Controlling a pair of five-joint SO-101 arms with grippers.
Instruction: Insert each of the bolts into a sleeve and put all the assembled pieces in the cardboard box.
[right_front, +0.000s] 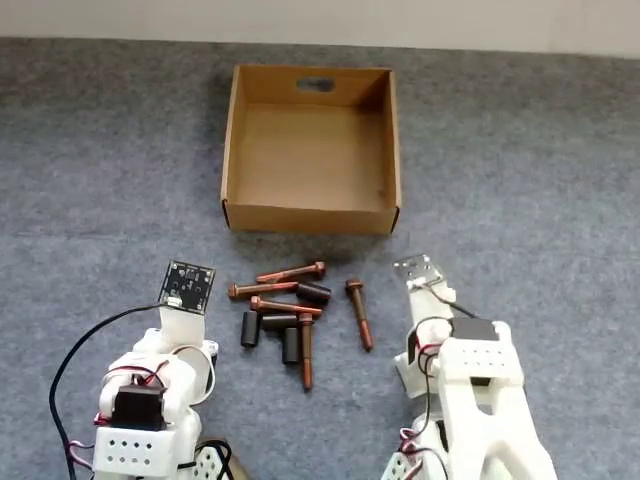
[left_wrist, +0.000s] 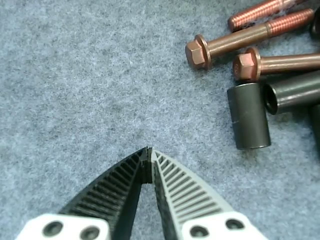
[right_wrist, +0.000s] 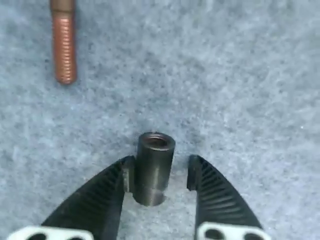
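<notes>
Up close, the right tool (right_wrist: 161, 161) stands released, its ribbed fingers (right_wrist: 100, 200) spread to either side of a dark sleeve (right_wrist: 151, 175) lying on the grey tabletop (right_wrist: 250, 75). One finger touches the sleeve's side and the other sits just off it, while the sleeve's open end points away from the wrist. Well apart from it lies the threaded end of a copper-coloured bolt (right_wrist: 64, 50). The left tool (left_wrist: 149, 152) is clenched on nothing, its tips meeting over bare tabletop. A short sleeve (left_wrist: 248, 116) lies near it to one side, and past that are a second sleeve (left_wrist: 295, 91) and three bolts (left_wrist: 235, 42), two showing flanged hex heads. From above, the loose pieces lie in a heap (right_front: 295, 310) between the two arms, and the open-topped cardboard box (right_front: 310, 218) stands beyond the heap.
</notes>
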